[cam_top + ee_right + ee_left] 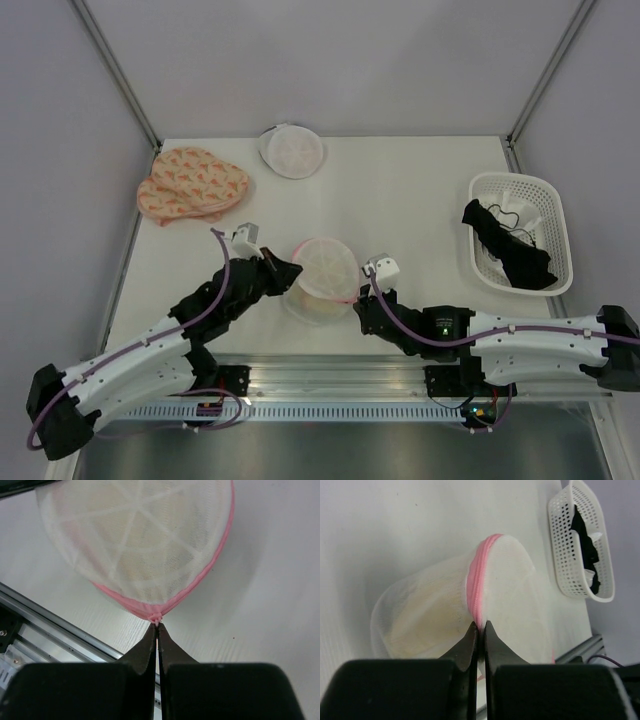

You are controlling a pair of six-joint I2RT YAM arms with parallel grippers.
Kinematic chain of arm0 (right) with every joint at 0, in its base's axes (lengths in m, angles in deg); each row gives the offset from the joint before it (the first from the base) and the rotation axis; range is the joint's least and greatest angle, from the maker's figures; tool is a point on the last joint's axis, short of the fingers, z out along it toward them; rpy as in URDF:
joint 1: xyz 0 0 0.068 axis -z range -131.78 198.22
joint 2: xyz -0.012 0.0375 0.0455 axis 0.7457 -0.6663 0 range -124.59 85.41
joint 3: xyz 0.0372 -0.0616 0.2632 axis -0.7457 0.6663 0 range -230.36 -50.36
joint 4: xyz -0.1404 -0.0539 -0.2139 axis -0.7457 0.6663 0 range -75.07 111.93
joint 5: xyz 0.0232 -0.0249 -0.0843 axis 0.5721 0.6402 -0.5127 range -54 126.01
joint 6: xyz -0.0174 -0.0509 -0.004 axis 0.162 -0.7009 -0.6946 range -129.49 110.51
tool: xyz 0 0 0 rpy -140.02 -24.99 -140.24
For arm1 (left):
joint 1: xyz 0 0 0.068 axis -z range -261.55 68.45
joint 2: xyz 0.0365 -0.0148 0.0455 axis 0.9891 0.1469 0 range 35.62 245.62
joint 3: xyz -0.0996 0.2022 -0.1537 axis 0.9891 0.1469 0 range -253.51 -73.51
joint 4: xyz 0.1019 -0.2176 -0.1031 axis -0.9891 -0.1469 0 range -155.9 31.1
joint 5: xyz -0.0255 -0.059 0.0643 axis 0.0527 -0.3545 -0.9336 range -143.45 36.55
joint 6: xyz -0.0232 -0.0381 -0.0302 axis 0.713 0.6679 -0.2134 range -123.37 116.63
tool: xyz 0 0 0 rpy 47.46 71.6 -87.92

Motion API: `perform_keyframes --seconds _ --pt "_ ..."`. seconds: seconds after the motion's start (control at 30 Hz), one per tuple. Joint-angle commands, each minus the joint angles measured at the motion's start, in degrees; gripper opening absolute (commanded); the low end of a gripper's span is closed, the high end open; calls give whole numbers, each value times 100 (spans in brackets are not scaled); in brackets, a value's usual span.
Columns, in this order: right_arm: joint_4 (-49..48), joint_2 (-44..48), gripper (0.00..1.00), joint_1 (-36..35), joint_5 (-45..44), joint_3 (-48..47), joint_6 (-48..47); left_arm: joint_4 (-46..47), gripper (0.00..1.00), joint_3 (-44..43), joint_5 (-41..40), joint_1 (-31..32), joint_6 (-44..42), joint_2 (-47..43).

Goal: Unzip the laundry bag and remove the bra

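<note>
Top view: I find the laundry bag (322, 275) at mid-worktop (420, 190), the left end effector (283, 272) at its 9 o'clock and the right end effector (362, 305) at 4 o'clock.
Left wrist: jaws pinched on the pink zipper (476, 582).
Right wrist: jaws together, clamping the zipper pull (156, 617).
</note>
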Motion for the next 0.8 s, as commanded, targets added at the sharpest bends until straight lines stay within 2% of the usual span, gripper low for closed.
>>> perform_keyframes --seconds 0.0,0.03,0.13,0.23,0.27,0.3,0.33,0.4,0.43,0.47,0.53,0.63,0.77 --pt "340 144 1 -8 -112 -125 -224 1313 2 -522 1147 -660 -1349 858" --pt "305 162 0 -8 2 -108 -251 1332 2 -697 1375 -793 -1523 1478" --pt "104 188 0 1 265 -55 -321 1516 2 -1392 1561 -1241 -1824 2578" --pt "-151 162 1 1 337 33 -321 1639 3 -1990 2201 -1532 -1702 3153" --pt "-213 110 1 -8 337 42 -313 1639 7 -2156 2299 -1533 -1658 3294" --pt "-309 83 1 -8 337 59 -304 1666 18 -2167 2369 -1524 -1570 3295" --pt "-371 13 0 1 346 77 -312 1605 40 -2149 2396 -1515 -1317 3260" --pt "-520 -75 0 1 320 77 -339 1430 55 -2018 2266 -1454 -1087 2937" --pt "-565 -136 0 -8 293 51 -374 1289 69 -1930 1986 -1410 -886 2778" --pt "-609 -233 0 -8 284 33 -391 975 76 -1790 1853 -1349 -814 2629" --pt "-749 -330 1 1 276 -19 -435 612 81 -1649 1467 -1199 -499 2102" --pt "-987 -558 0 -8 276 -98 -585 278 83 -1166 1552 -1067 -23 1390" --pt "-1189 -778 0 10 249 -230 -699 137 83 -586 1746 -752 416 923"
